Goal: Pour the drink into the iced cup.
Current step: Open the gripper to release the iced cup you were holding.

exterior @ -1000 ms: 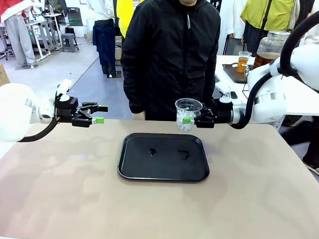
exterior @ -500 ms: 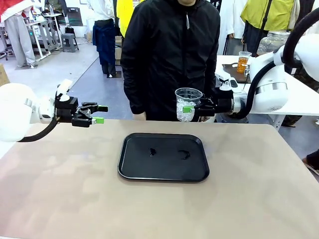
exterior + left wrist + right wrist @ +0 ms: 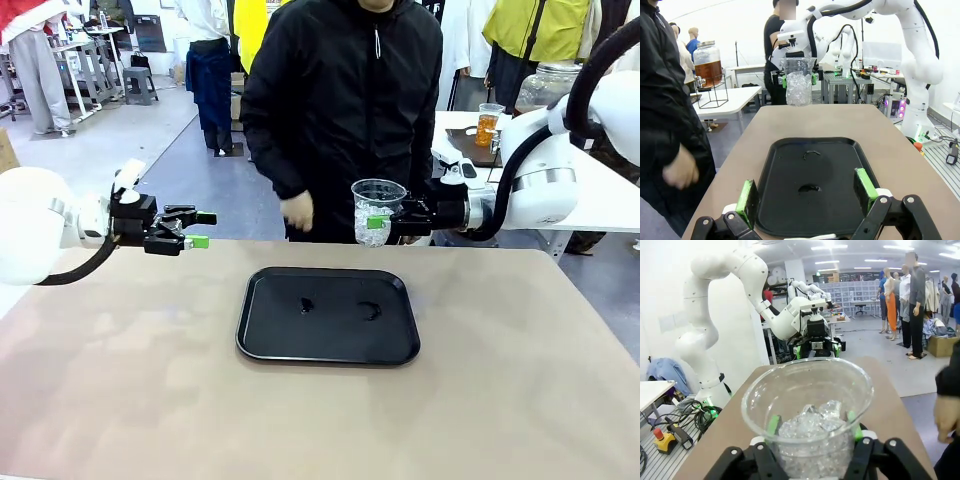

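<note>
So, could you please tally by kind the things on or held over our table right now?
Clear cups with ice: 1, held by the right gripper
Black trays: 1
Open grippers: 1, the left gripper
Total: 3

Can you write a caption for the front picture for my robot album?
Right gripper holds a clear cup of ice above the table while a person's hand reaches close.

A wide tan desk (image 3: 120,380) fills the foreground. One black rectangular tray (image 3: 328,315) with rounded corners lies flat on it, near the middle toward the far edge. Two small dark wet-looking marks (image 3: 338,309) sit on the tray's surface.
</note>
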You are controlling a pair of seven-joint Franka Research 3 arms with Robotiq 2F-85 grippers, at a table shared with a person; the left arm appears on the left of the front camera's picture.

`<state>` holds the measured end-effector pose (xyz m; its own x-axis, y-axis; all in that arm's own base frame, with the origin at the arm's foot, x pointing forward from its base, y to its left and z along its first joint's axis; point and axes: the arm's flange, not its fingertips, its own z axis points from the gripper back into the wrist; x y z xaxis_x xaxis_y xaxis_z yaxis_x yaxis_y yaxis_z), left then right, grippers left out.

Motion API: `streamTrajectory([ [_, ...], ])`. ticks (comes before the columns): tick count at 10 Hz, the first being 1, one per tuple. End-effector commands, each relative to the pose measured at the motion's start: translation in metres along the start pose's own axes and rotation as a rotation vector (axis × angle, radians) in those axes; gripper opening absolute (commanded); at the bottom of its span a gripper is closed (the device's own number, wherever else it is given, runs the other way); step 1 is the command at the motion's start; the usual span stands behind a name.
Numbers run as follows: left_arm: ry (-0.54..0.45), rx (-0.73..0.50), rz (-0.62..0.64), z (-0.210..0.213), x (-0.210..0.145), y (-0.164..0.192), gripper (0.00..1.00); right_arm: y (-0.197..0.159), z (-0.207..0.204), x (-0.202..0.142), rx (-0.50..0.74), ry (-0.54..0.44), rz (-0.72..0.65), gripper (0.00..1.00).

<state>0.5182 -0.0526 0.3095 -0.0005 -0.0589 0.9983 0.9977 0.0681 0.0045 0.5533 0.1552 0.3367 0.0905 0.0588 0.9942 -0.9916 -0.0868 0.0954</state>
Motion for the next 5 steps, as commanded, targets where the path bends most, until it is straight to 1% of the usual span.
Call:
streamTrajectory([
  [1,-0.006,0.010,-0.003,-0.0021,0.0028,0.0002,1.00,0.0026,-0.0007,0.0020,-0.001,-0.004,0.015,0.65],
  [5,-0.006,0.010,-0.003,-0.0021,0.0028,0.0002,1.00,0.0026,-0.0007,0.0020,-0.001,-0.004,0.015,0.65],
])
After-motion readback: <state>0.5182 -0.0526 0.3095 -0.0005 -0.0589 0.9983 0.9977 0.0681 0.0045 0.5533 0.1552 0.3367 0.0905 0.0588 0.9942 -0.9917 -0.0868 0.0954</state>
